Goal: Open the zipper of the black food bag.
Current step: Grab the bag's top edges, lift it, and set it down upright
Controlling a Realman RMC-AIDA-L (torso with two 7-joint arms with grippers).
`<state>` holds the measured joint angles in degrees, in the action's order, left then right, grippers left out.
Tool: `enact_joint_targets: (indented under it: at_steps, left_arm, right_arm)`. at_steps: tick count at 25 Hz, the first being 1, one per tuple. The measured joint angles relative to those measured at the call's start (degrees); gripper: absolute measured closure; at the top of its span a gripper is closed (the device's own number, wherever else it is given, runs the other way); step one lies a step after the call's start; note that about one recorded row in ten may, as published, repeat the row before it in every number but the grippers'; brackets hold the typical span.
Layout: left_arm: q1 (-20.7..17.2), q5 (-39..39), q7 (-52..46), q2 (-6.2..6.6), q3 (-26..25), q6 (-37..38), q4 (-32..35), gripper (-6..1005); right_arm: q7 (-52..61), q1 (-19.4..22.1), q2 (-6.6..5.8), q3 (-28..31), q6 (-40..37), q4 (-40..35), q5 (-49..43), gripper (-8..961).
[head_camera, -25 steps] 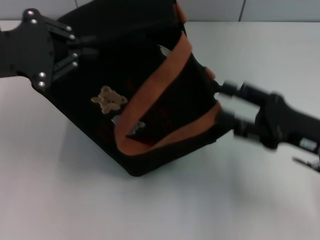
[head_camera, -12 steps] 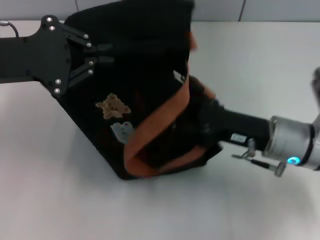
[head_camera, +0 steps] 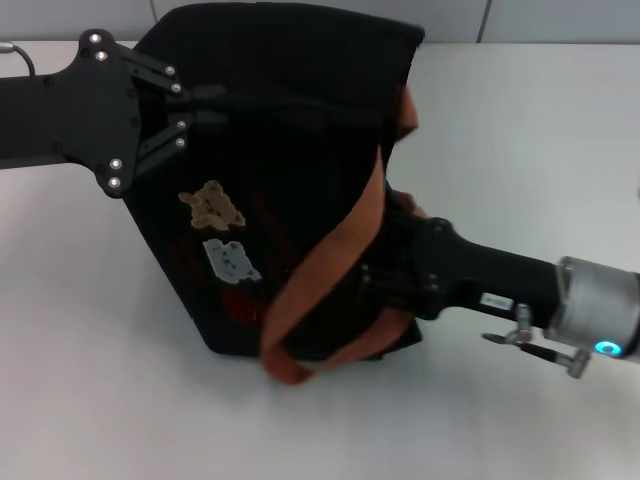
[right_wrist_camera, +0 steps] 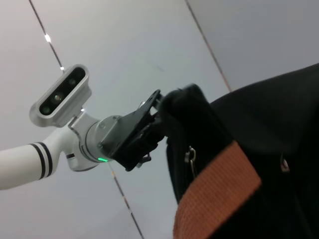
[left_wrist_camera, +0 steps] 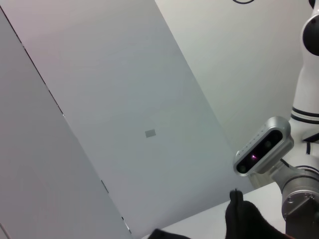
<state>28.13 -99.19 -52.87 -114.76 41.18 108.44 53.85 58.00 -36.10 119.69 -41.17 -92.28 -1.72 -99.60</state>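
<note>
- Nearest the tabletop's (head_camera: 120, 420) front edge, a loop of flat orange-brown webbing strap (head_camera: 330, 262) curls out from the black food bag (head_camera: 270, 150) and droops onto the smooth, pale surface.
- The bag is a boxy tote of matte black fabric, tilted so its bottom corner rests near the middle of the tabletop while its upper part leans toward the far left corner.
- On the bag's facing side sit a tan bear patch (head_camera: 211, 205), a whitish bear patch (head_camera: 229, 260) just below it, and a dim red mark (head_camera: 240, 303) under that.
- The right gripper (head_camera: 385, 280), black and blocky on a silver wrist with a lit blue ring, presses into the bag's right side between the two straps; its jaws are sunk into black fabric, and they are partly open.
- The zipper (right_wrist_camera: 190, 155) shows in the right wrist view as a small metal pull on the bag's dark top edge, just above the strap.
- Farther back, the left gripper (head_camera: 215, 108), a flat black plate with silver screws, is closed on the bag's upper left edge, holding that corner up.
</note>
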Motion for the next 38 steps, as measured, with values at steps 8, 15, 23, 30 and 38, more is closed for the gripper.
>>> enact_joint_targets:
  at_steps: [8,15,23,30,38]
  left_arm:
    - [-1.4,0.2,1.5,-1.26,-1.9,0.1,-0.3,917]
    - [-3.8,2.5,3.2,-1.72,-2.2,0.2,-2.0,918]
    - [-4.1,3.1,4.1,-1.29,-2.0,0.4,-4.6,922]
    - [-4.1,2.8,4.5,-1.67,-1.7,0.6,-4.6,922]
    - [-4.1,2.8,5.5,-2.25,-1.5,0.8,-4.6,922]
  right_arm:
    - [-0.4,6.7,-0.13,3.8,-9.8,-6.3,0.8,359]
    - [-1.4,9.4,-0.32,12.2,-13.0,-7.7,0.8,364]
    - [2.4,7.1,-0.33,13.8,-10.9,-7.4,0.8,370]
    - [10.1,4.6,-0.33,14.0,-7.3,-7.6,0.9,559]
    - [19.6,1.8,-0.41,13.7,-4.5,-7.8,0.6,611]
